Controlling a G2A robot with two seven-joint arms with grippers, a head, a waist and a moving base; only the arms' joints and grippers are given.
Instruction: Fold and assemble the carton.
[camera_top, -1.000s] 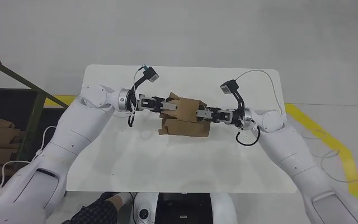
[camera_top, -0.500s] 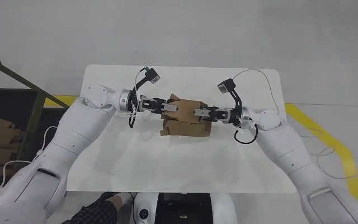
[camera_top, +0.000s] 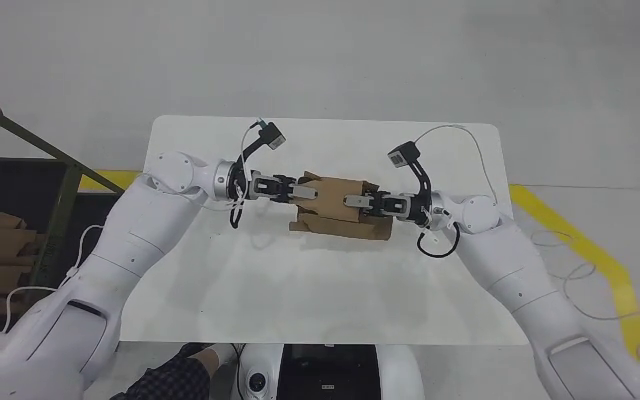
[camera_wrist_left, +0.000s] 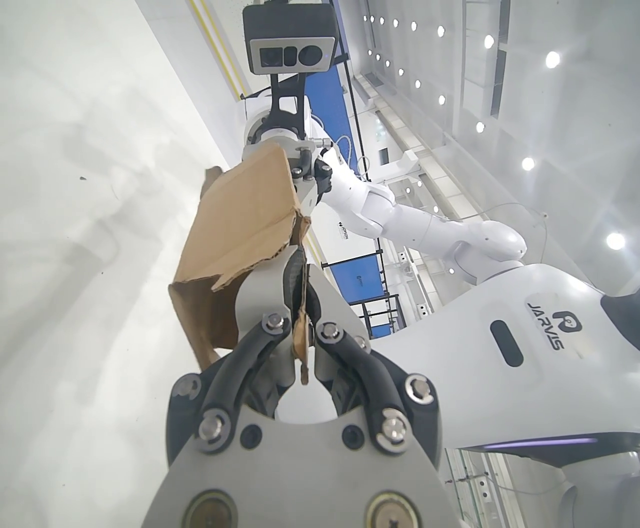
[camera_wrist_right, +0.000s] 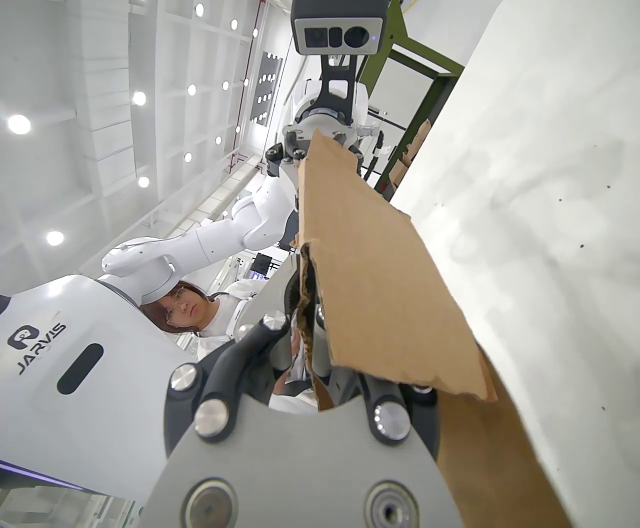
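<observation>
The carton (camera_top: 335, 225) sits flatter than a second ago, squaring up — left gripper (camera_top: 303, 190) and right gripper (camera_top: 350, 203) fingers pinch opposite edges.

The carton (camera_top: 340, 205) is held above the middle of the bench (camera_top: 300, 290), wedged between my left hand (camera_top: 303, 190) and right hand (camera_top: 352, 203), both pinched onto its edges. So going straight across from hand to hand is blocked by cardboard. The wide stretches of bench on the near and far sides give room to swing around it.
</observation>
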